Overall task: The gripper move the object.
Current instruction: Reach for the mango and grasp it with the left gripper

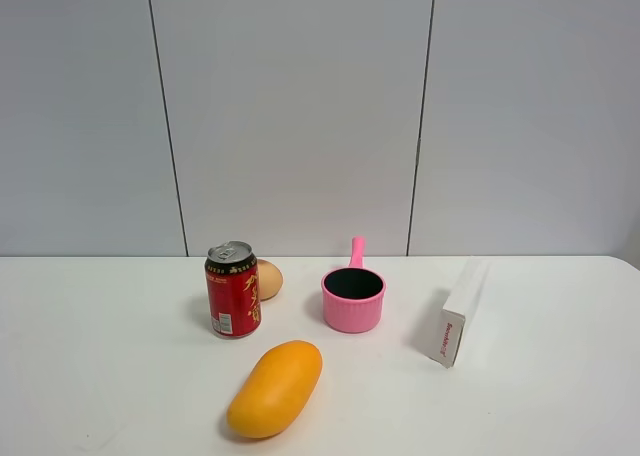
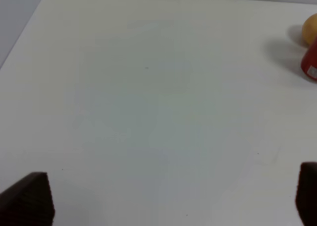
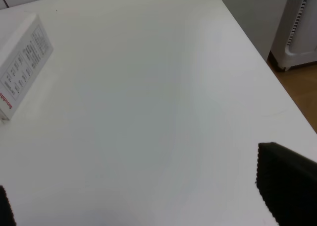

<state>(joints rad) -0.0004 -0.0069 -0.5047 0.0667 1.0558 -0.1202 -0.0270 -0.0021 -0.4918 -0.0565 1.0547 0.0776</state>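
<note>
The white desk [image 1: 100, 376] carries everything. The left end effector [image 2: 168, 198] hangs over a bare stretch of it, its dark fingers [image 2: 29, 198] spread wide with nothing between them. The right end effector [image 3: 143, 196] is likewise spread and empty, near the white carton [image 1: 458, 313], which stands on a long edge at the right. The mango [image 1: 275, 388] lies on its side at the front of the desk, near the upright red drink can [image 1: 233, 289] but apart from it. Right of the can sits a pink saucepan [image 1: 353, 298], handle toward the wall. A tan egg [image 1: 268, 279] rests just behind the can.
</note>
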